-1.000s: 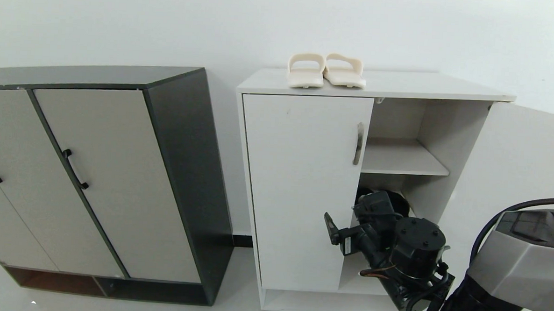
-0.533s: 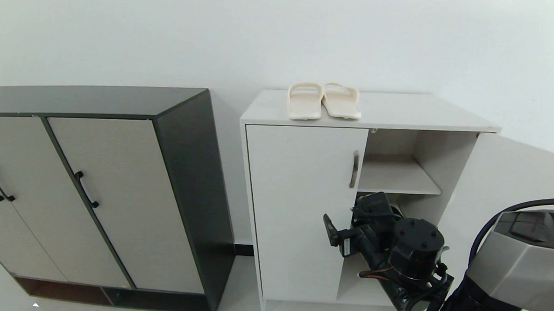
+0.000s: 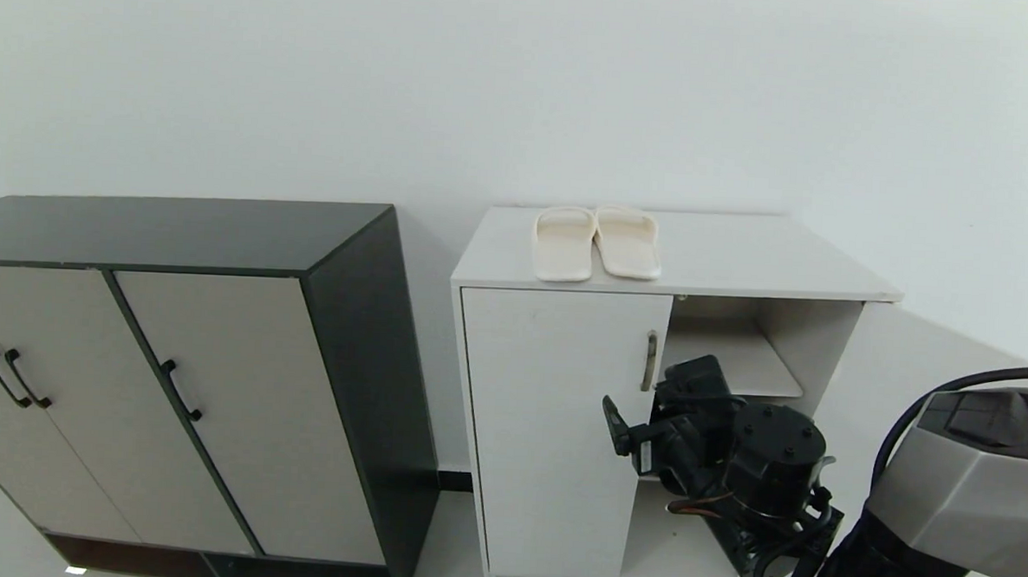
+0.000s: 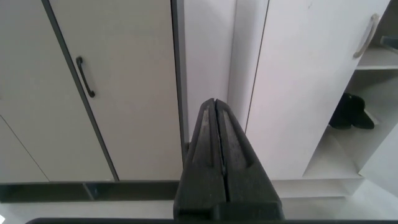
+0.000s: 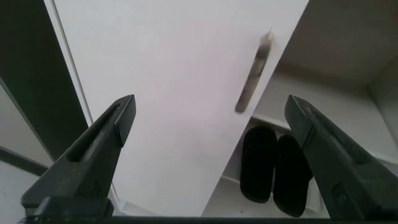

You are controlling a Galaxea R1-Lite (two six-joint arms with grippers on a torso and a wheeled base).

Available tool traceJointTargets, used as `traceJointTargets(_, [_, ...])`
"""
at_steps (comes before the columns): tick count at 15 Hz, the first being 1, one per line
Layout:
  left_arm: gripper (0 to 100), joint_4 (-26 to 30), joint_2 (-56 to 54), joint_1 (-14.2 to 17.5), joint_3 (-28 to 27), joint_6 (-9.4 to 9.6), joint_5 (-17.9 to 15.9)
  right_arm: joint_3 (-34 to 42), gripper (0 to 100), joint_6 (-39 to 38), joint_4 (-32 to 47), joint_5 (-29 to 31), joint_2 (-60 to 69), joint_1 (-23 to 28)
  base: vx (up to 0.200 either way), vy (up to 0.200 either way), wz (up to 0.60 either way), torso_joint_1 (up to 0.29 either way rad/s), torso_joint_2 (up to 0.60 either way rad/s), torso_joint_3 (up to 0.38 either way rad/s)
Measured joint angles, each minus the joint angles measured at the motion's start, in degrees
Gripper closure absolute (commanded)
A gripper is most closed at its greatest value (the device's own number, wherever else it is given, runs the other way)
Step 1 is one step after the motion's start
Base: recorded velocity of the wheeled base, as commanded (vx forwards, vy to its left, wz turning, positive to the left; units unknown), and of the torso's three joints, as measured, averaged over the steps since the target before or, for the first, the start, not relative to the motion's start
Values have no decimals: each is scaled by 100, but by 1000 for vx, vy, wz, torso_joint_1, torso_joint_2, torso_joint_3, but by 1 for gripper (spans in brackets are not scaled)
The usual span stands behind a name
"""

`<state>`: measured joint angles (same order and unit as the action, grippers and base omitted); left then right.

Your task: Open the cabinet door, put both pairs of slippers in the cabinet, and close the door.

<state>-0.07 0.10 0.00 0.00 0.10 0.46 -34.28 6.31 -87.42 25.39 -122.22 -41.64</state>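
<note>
A cream pair of slippers (image 3: 597, 243) lies on top of the white cabinet (image 3: 741, 255). Its left door (image 3: 556, 420) is closed, and its right door (image 3: 945, 359) stands swung open. A black pair of slippers (image 5: 277, 165) sits on the bottom shelf inside, also seen as the black slippers (image 4: 351, 112) past the closed door. My right gripper (image 5: 210, 106) is open with nothing between its fingers, facing the closed door and its handle (image 5: 254, 81). My left gripper (image 4: 214, 106) is shut and empty, low in front of the gap between the two cabinets.
A dark cabinet (image 3: 216, 354) with three grey doors and black handles stands just left of the white one, near the wall. An inner shelf (image 3: 736, 359) divides the open compartment. My right arm's wrist (image 3: 732, 454) sits in front of the opening.
The whole head picture has shifted: both cabinets sit lower in it and their tops show flatter, so the camera has risen. The slippers and doors have not moved.
</note>
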Motion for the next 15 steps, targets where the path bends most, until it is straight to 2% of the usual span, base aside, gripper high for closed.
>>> traceJointTargets(11, [100, 2, 0, 0, 0, 0, 11, 61, 0, -7, 0, -22, -2, 0, 0, 0, 0, 239, -556, -322])
traceJointTargets(15, [100, 0, 0, 0, 0, -2, 0, 105, 0, 24, -15, -11, -44, -2, 0, 0, 0, 60, -137, -76])
